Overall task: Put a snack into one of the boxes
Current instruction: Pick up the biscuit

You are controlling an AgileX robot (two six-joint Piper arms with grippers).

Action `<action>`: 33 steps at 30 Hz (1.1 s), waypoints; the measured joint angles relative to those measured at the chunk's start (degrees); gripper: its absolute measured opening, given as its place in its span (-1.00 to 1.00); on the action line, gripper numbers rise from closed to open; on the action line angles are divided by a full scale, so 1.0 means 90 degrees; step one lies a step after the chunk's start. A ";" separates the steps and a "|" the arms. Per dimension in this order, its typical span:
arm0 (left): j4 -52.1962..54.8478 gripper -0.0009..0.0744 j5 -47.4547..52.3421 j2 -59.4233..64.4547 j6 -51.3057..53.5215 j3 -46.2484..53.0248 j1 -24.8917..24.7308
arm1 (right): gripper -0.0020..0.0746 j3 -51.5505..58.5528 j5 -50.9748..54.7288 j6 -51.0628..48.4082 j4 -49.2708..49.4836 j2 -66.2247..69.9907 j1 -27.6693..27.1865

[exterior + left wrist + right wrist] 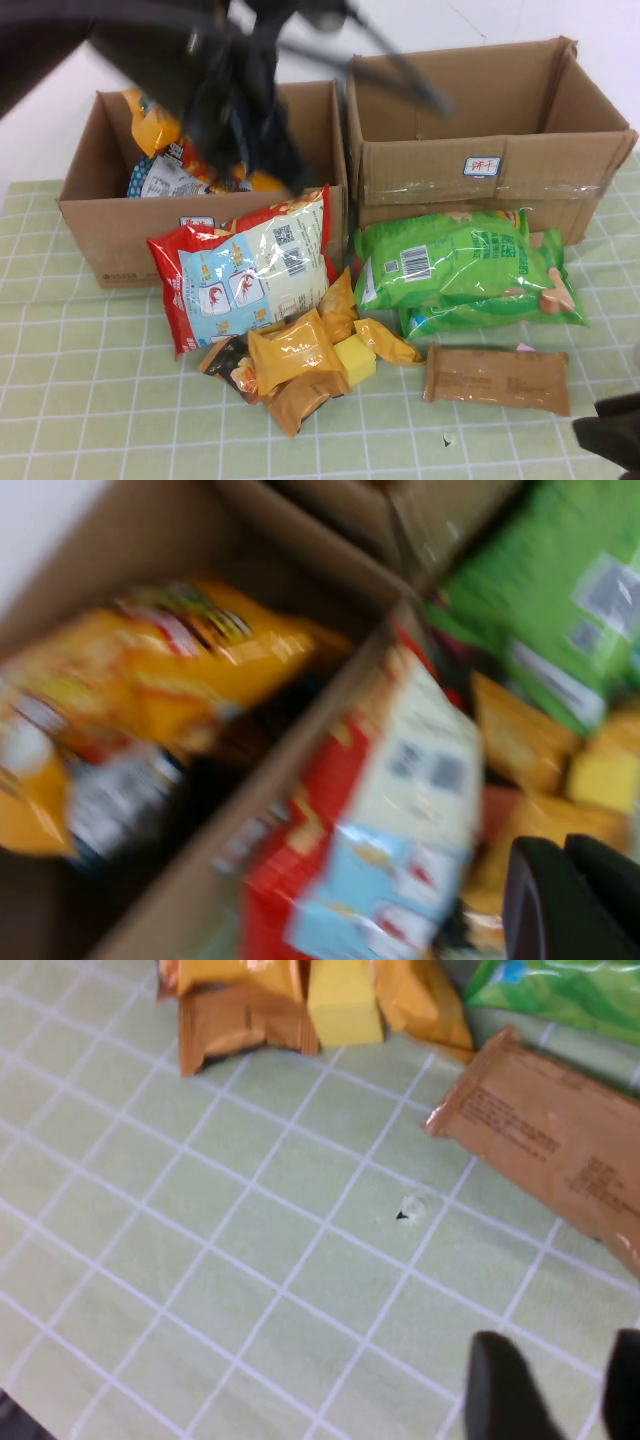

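Over left box [200, 190], left gripper [240, 120] hovers, blurred; its jaws shut; right gripper [612, 435] parked nr table corner, jaws spread; snack pile [300, 360] lies nearer left arm.

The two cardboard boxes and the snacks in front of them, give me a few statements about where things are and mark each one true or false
1. The left cardboard box already holds snack bags, among them an orange bag. True.
2. The right cardboard box has a small white label on its front. True.
3. The green snack bags lie inside the right cardboard box. False: they lie on the checked tablecloth in front of it.
4. The red and white snack bag lies flat, far from both boxes. False: it stands tilted at the left cardboard box's front.
5. The left gripper hangs over the left cardboard box. True.
6. The right gripper is shut on the brown flat packet. False: it is open above bare cloth, beside the packet.
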 joint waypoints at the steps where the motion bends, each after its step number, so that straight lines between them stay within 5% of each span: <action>1: -0.0091 -0.98 -0.0107 -0.0154 -0.0020 0.0398 0.0000 | -0.28 -0.0092 -0.0004 -0.0014 -0.0121 0.0101 0.0079; 7: -0.0462 -0.98 -0.1426 -0.1294 -0.0135 0.2801 0.0000 | 0.16 -0.0750 0.0023 -0.0014 -0.0789 0.0893 0.0414; 15: -0.0499 -0.98 -0.1533 -0.2058 -0.0341 0.4632 0.0000 | 0.25 -0.1753 -0.0011 -0.0003 -0.2109 0.2319 0.0783; 22: -0.0715 -0.98 -0.1511 -0.2146 -0.0425 0.5452 0.0000 | 0.25 -0.2281 -0.0545 0.0009 -0.3403 0.3543 0.0994; 33: -0.0770 -0.98 -0.1589 -0.2156 -0.0436 0.5519 0.0000 | 0.25 -0.3032 -0.0746 0.0019 -0.3638 0.4989 0.0996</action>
